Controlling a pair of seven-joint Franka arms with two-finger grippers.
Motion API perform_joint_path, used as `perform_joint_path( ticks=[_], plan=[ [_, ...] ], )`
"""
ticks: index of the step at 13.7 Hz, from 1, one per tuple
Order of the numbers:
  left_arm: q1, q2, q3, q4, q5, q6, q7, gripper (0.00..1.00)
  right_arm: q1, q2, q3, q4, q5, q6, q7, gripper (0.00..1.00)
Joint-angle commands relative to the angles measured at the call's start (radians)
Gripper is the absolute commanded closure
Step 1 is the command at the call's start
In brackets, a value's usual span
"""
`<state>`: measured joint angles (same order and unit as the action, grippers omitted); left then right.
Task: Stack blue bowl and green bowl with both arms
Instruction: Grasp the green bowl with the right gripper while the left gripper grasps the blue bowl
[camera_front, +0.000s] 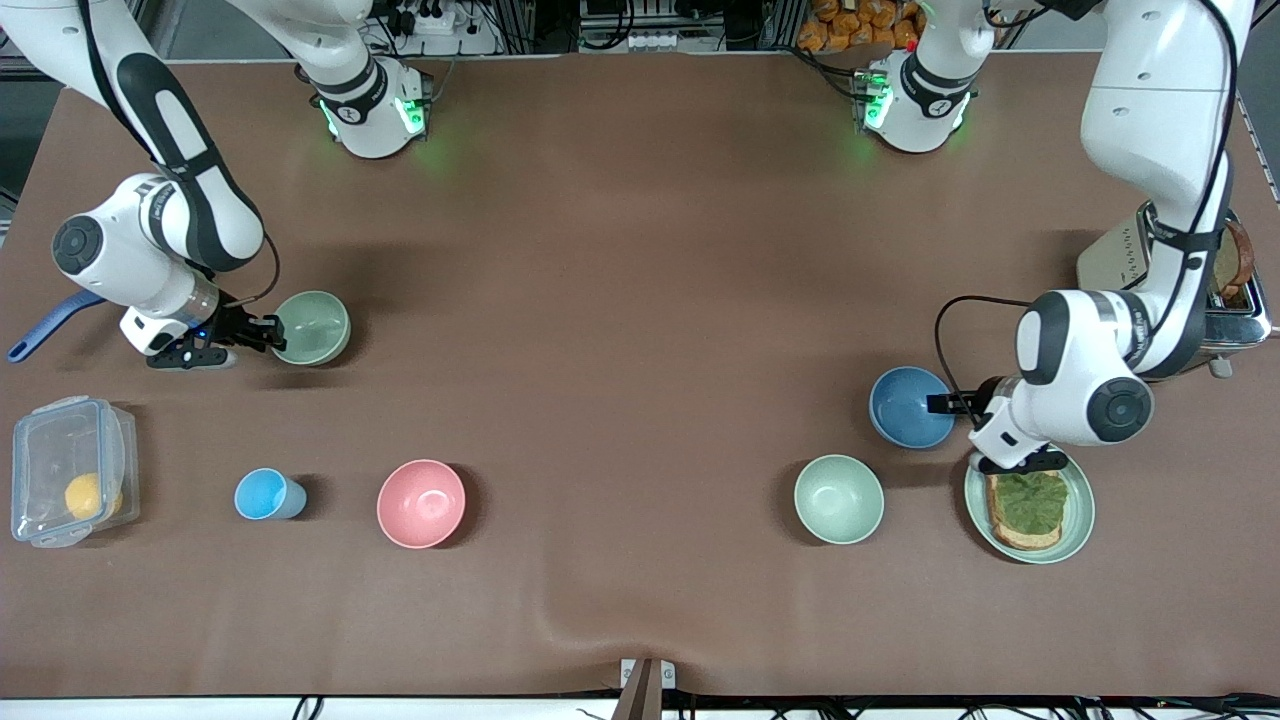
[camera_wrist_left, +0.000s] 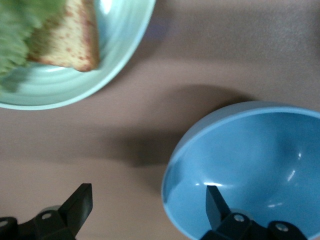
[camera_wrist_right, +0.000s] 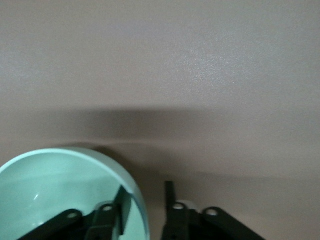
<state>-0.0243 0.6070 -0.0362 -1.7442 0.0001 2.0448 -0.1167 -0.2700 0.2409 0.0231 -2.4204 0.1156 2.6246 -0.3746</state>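
Desk (camera_front: 640, 300), brown, bearing mixed tableware. Nearest the front camera: pink bowl (camera_front: 421, 503), light-blue cup (camera_front: 265, 494), clear lidded box (camera_front: 68, 470) holding a yellow fruit (camera_front: 88, 495), pale mint bowl (camera_front: 838, 498), and green plate (camera_front: 1070, 530) carrying toast (camera_front: 1020, 520) topped with lettuce (camera_front: 1035, 500). Left hand (camera_front: 950, 404): fingers (camera_wrist_left: 216, 202) apart, straddling the rim of the blue bowl (camera_front: 908, 405), one finger inside and one outside; the plate lies just beside this hand. Right hand (camera_front: 268, 334): fingers (camera_wrist_right: 170, 196) drawn close on either side of the green bowl (camera_front: 313, 326) wall, one inside and one outside; whether they clamp it cannot be told. Both bowls rest on the desk, well apart. Farther off: toaster (camera_front: 1120, 262) beside the left arm; blue handle (camera_front: 45, 325) beside the right arm.
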Motion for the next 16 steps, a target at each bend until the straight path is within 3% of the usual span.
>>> perform_joint_path(
  ticks=[1, 3, 4, 5, 6, 7, 11, 16],
  plan=[
    [-0.029, 0.03, 0.004, 0.005, -0.009, 0.014, -0.032, 0.0, 0.014, -0.015, 0.011, -0.008, 0.027, -0.029, 0.031, 1.0],
    [-0.031, 0.037, 0.004, 0.005, -0.005, 0.014, -0.037, 0.0, 0.035, -0.028, 0.012, -0.002, 0.027, -0.063, 0.097, 1.0],
    [-0.038, 0.039, 0.006, 0.005, -0.005, 0.014, -0.038, 0.23, 0.052, -0.04, 0.012, 0.016, 0.027, -0.102, 0.123, 1.0],
    [-0.042, 0.039, 0.006, 0.003, -0.005, 0.014, -0.047, 0.65, 0.067, -0.058, 0.012, 0.049, 0.027, -0.18, 0.156, 1.0],
    [-0.042, 0.039, 0.006, 0.003, -0.003, 0.014, -0.055, 0.91, 0.081, -0.078, 0.014, 0.087, 0.027, -0.271, 0.181, 1.0],
    [-0.043, 0.039, 0.006, 0.003, -0.003, 0.012, -0.061, 1.0, 0.098, -0.095, 0.015, 0.116, 0.03, -0.337, 0.219, 1.0],
    [-0.04, 0.033, 0.006, 0.005, -0.003, 0.011, -0.061, 1.0, 0.283, -0.179, 0.017, 0.127, 0.064, -0.39, 0.538, 1.0],
    [-0.032, 0.002, 0.006, 0.006, -0.003, -0.001, -0.061, 1.0, 0.596, -0.167, 0.014, 0.22, 0.064, -0.379, 1.042, 1.0]
  ],
)
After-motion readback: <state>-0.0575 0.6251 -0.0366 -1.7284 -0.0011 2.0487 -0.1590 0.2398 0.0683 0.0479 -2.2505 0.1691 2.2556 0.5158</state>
